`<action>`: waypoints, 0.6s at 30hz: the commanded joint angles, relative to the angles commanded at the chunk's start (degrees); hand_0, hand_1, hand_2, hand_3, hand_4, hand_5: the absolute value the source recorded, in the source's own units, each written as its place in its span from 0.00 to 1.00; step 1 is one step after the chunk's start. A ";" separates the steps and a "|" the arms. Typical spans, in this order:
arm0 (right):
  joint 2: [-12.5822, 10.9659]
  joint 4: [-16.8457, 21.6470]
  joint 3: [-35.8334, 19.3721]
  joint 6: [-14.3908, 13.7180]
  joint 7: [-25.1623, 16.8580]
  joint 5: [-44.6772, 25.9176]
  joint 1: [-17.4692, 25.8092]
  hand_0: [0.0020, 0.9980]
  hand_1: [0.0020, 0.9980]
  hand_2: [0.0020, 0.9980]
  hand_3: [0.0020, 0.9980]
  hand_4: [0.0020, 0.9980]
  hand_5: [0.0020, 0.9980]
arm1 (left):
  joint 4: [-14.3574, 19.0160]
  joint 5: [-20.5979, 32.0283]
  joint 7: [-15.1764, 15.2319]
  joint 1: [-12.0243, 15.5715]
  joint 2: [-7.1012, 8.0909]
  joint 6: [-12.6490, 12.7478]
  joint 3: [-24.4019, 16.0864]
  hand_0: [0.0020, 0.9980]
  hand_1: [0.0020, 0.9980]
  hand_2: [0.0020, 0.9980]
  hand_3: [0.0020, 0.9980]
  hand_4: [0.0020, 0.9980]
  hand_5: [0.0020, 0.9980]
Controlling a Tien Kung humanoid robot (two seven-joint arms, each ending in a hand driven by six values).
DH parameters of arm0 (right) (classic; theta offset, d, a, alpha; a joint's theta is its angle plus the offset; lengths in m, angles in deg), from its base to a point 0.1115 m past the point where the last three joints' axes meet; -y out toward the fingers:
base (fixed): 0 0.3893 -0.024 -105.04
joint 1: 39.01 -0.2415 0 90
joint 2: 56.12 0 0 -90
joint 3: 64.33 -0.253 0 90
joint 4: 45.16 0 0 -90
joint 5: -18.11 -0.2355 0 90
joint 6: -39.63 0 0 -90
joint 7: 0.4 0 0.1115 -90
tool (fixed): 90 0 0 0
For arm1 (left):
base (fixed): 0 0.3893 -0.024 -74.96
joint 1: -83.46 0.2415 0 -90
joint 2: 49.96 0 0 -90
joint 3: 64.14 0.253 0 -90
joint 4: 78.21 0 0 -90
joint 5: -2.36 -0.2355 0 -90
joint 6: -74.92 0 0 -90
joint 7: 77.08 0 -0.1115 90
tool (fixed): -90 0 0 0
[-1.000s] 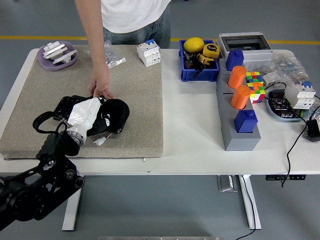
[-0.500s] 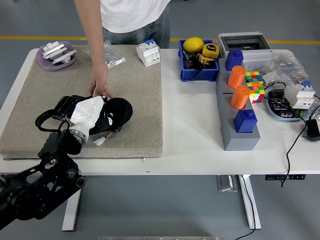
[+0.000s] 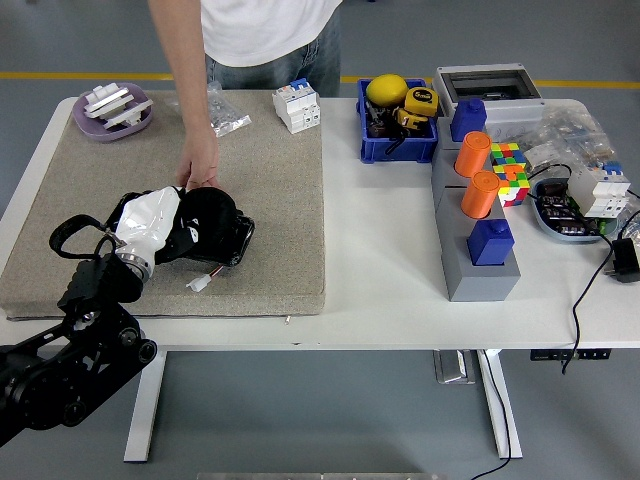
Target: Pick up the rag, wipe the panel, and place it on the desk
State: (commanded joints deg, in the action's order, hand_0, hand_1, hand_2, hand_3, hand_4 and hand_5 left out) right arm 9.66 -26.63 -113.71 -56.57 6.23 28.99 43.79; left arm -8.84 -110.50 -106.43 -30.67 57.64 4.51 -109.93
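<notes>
Left hand (image 3: 185, 232) curled over black rag (image 3: 212, 215) above beige mat (image 3: 270, 200), clamped on it, beside person's hand (image 3: 200, 165); probably soft, light, limp, best bunched mid-cloth.

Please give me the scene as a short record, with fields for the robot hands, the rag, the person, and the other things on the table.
left hand: left hand over the beige mat, fingers on the black rag
right hand: not in view
rag: black, bunched, held in the hand against the black panel
person: stands at far side; person's hand holds the black panel just behind the rag
near rag: small white connector on the mat
far left: purple dish
right side: blue bin, orange cylinders, colour cube
</notes>
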 joint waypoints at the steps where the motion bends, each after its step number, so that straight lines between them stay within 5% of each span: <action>1: 0.00 0.00 -0.03 -0.02 0.00 0.03 0.00 0.75 0.62 0.62 0.56 0.92 0.43 | -0.65 -0.07 -0.06 -0.02 0.11 -0.11 -0.32 0.31 0.48 0.54 0.50 0.25 0.00; 18: -0.05 0.02 0.25 -0.05 0.05 -0.09 0.08 0.75 0.62 0.62 0.56 0.92 0.43 | -7.02 -0.82 0.13 -0.60 1.62 0.30 -4.06 0.31 0.48 0.53 0.50 0.26 0.00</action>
State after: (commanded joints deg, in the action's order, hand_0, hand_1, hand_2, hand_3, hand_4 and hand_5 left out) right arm 9.61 -26.61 -113.46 -56.62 6.28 28.90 43.87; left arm -15.87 -111.31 -106.30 -31.27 59.26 4.81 -113.99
